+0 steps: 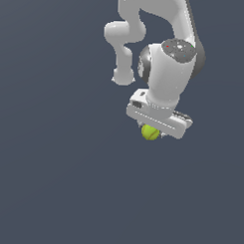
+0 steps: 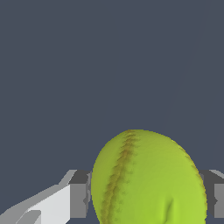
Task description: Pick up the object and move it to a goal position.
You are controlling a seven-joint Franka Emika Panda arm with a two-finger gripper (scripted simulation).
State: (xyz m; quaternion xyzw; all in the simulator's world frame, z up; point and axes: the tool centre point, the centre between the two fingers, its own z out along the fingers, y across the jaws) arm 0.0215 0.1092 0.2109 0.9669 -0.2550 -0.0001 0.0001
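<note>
The white gripper (image 1: 154, 131) is clamped on the yellow-green ball (image 1: 150, 132), which sits between its two grey fingers (image 2: 78, 194) with a pad touching each side (the wrist view shows this plainly). In the exterior view the ball peeks out under the gripper's body at about 7 o'clock from the wrist. A brownish stitched seam (image 2: 120, 168) runs down the ball's face.

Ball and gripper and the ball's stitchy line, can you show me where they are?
yellow-green ball (image 1: 150, 132), exterior view, middle of the part showing under the gripper.
white gripper (image 1: 154, 131), exterior view, between its fingertips, at the ball.
seam (image 2: 121, 168), wrist view, middle of the darker stitched line on the ball.
</note>
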